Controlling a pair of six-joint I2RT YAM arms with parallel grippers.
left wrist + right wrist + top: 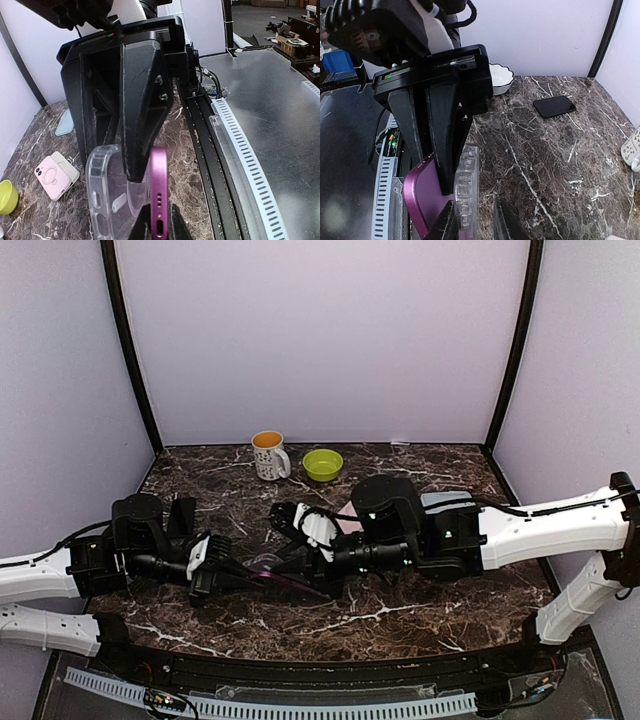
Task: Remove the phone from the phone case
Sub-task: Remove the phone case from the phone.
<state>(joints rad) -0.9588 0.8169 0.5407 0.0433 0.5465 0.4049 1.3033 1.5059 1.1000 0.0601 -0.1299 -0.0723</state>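
The purple phone [159, 190] stands on edge, and my left gripper [159, 227] is shut on its bottom end. It also shows in the right wrist view [420, 200]. The clear phone case [102, 195] is peeled away from the phone at this end. My right gripper [476, 220] straddles the case's wall [469, 190], with one finger [137, 125] between case and phone. A narrow gap shows beside its other finger [507, 222]. In the top view both grippers, left [238, 575] and right [292, 562], meet above the front middle of the table.
A white mug [268, 454] and a green bowl [322, 464] stand at the back. A pink-white phone [55, 175] lies behind the right arm. A black phone [554, 106] and a white bowl [500, 79] lie on the left side. The slotted front rail [300, 708] runs along the near edge.
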